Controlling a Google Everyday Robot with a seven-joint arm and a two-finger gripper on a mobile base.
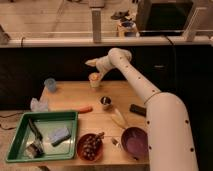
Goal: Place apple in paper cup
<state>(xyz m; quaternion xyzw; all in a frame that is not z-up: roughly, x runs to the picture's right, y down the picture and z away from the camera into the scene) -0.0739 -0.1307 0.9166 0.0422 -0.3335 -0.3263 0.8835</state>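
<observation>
The cream-white paper cup (94, 81) stands upright at the far edge of the wooden table (70, 100). The orange-yellow apple (94, 76) sits in its mouth, its top showing above the rim. My gripper (92, 63) hangs just above the cup and apple, at the end of the white arm (135, 82) that reaches in from the right. It is apart from the apple, and nothing shows in it.
A translucent blue cup (50, 84) stands at the far left, with a crumpled clear bag (39, 104) in front of it. A carrot (85, 109) and a dark metallic cup (105, 102) lie mid-table. A green tray (20, 145), a brown bowl (91, 146) and a purple bowl (134, 141) line the front.
</observation>
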